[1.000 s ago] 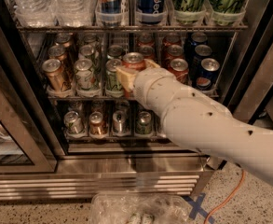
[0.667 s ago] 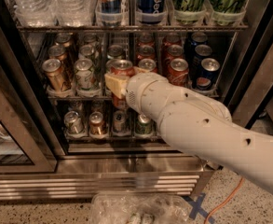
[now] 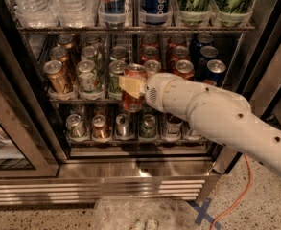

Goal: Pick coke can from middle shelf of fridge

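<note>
Two-finger gripper [image 3: 133, 86] on the white arm is clamping the short red aluminium coke can [image 3: 131, 104], with one cream finger [image 3: 129, 85] lying across its front. The can is hanging roughly upright just in front of the wire-rack middle shelf [image 3: 82, 99] of the stainless-steel glass-door fridge [image 3: 130, 171].

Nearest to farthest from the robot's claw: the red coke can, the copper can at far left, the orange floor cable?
1. coke can, held in the end effector at the middle shelf's front.
2. copper can, left end of that shelf.
3. orange cable, floor at lower right.
</note>
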